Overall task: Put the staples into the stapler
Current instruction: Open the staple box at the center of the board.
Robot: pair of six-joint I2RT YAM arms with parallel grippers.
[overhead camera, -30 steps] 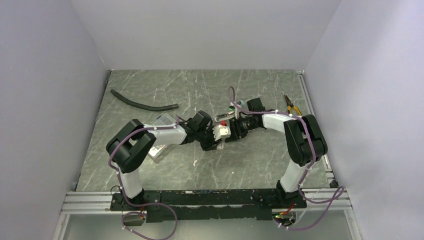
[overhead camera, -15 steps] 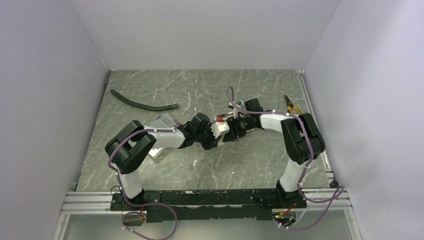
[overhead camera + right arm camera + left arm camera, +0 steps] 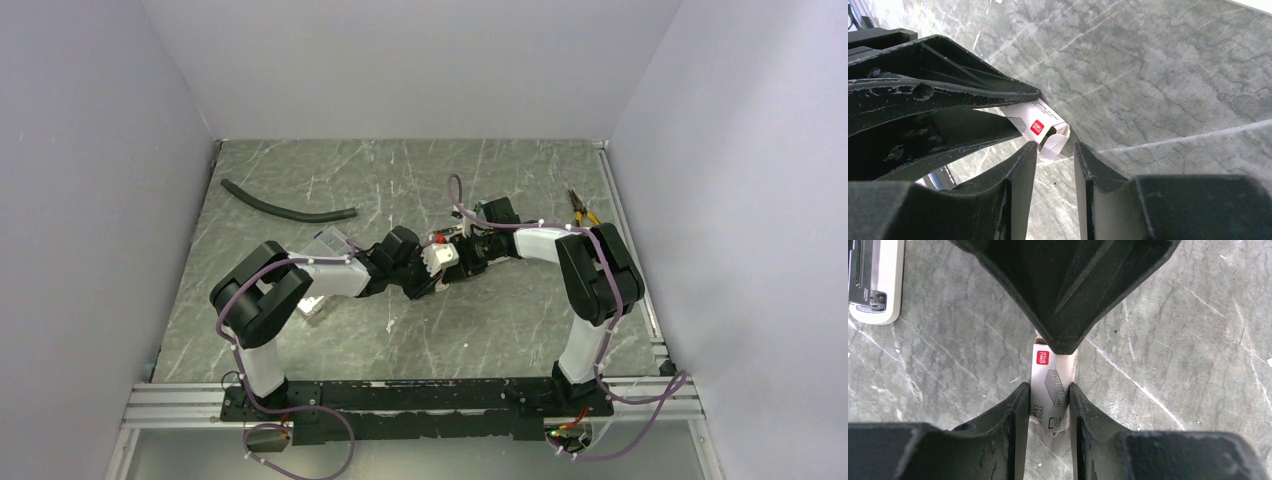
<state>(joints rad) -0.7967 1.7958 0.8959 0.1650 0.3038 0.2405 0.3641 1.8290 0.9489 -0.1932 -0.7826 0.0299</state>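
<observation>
Above the grey marbled table [image 3: 480, 330], left fingers [image 3: 998, 440] grip the staple box [image 3: 1050, 385]; right fingers [image 3: 1013, 200] stand parted.

There are two robot arms, the left arm [image 3: 320, 275] in the lower left and the right arm [image 3: 595, 265] in the lower right, and each one ends in two jaws. There is one staple box [image 3: 1049, 385]. One white stapler [image 3: 875, 282] shows at the upper left of the left wrist view. On the surface [image 3: 500, 320] lie one black hose [image 3: 290, 210], upper left, and one pair of pliers [image 3: 581, 209], upper right.
</observation>
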